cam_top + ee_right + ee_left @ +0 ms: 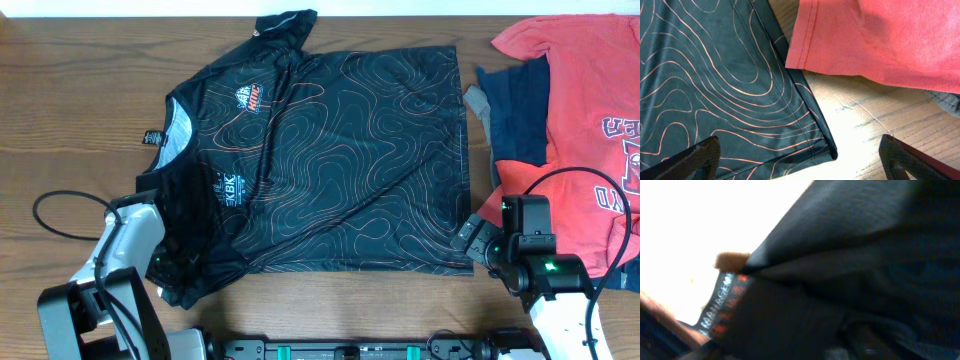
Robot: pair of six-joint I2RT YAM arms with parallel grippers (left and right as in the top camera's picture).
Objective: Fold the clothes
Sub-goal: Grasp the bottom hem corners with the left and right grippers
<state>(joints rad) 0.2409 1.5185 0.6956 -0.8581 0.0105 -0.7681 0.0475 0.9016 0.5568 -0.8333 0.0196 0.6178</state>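
Our right gripper hangs with its dark fingers spread wide over the bottom hem corner of the black T-shirt, gripping nothing. Our left gripper sits at the near sleeve, buried in smooth dark cloth, and we cannot tell whether it is pinching. The shirt lies spread flat on the grained wooden table, its slick fabric traced with thin orange contour lines, collar toward our left. Just beside its stitched hem lies a matte red T-shirt, with a navy garment bunched against it.

A robotics lab, seemingly: left arm and right arm at a wood-grain table (clothes spread on it).
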